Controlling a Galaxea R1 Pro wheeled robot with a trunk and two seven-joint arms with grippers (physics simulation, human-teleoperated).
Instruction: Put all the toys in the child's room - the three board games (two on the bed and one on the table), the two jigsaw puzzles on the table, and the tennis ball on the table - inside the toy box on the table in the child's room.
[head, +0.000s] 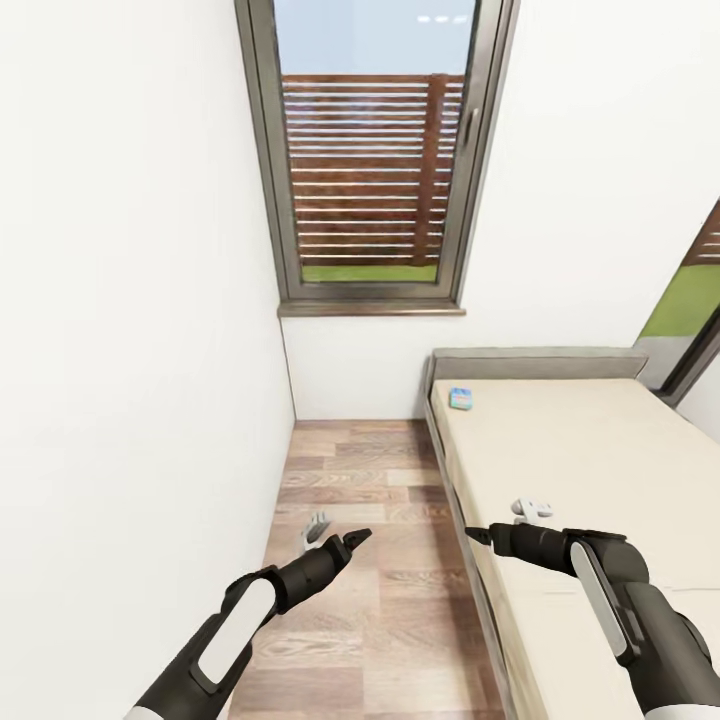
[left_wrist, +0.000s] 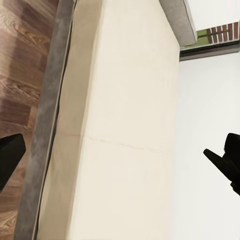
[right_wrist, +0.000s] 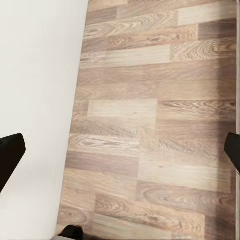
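Note:
A small blue board game (head: 461, 399) lies flat on the beige bed (head: 590, 470), close to the grey headboard (head: 530, 362). My left gripper (head: 352, 543) hangs open over the wood floor left of the bed, pointing toward it. In the left wrist view the left gripper (left_wrist: 117, 160) faces the mattress (left_wrist: 125, 125) with its dark fingers (left_wrist: 9, 160) wide apart. My right gripper (head: 476, 535) is open at the bed's near left edge, far short of the game. Beneath the right gripper (right_wrist: 120, 152) lies bare floor. The table, toy box, puzzles and ball are out of view.
A white wall (head: 130, 350) closes in on the left, leaving a narrow strip of plank floor (head: 370, 600) between it and the bed. A tall dark-framed window (head: 372, 150) stands ahead over the far wall. A second window (head: 695, 310) shows at right.

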